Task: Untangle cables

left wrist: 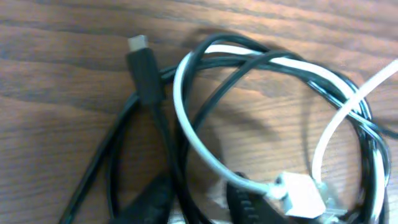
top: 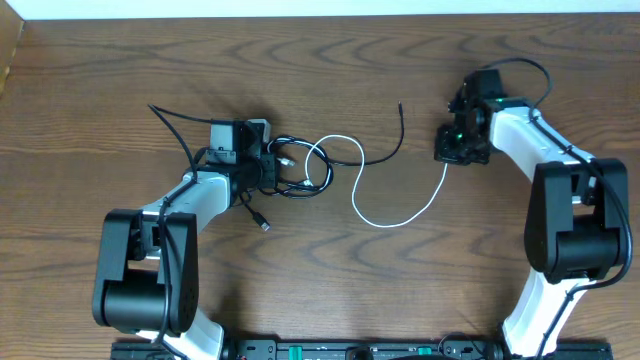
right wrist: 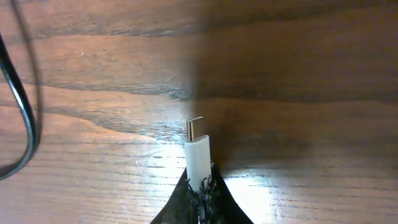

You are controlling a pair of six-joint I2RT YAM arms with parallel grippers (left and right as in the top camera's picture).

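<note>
The right tool [right wrist: 200,198] clenches the plug [right wrist: 198,149] of the white cable [top: 405,215], which trails toward nine o'clock into the black cables [left wrist: 147,74] looped at the left tool [top: 268,165], whose hold I cannot tell.

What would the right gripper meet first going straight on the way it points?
Probably just bare table: nothing lies ahead of the right gripper and its white plug; the black cable sits aside, though depth is unclear.

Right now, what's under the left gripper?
A tangle of black cables looped with the white cable, on the table. The left gripper covers part of it from above.
</note>
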